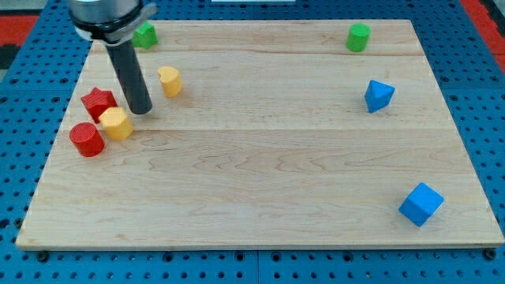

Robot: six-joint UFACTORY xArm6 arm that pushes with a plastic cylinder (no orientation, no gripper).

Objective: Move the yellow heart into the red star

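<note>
The yellow heart [170, 80] lies on the wooden board [260, 181] in the upper left. The red star [98, 102] lies to its lower left, a short gap away. My tip [140, 111] stands between them, just below and left of the yellow heart and right of the red star, touching neither as far as I can tell. A yellow hexagon [116, 124] sits against the red star's lower right side, just left of my tip.
A red cylinder [87, 140] lies below the red star near the board's left edge. A green star [144, 35] is at the top left, partly behind the arm. A green cylinder [358, 37], a blue triangle [379, 95] and a blue cube [420, 204] are on the right.
</note>
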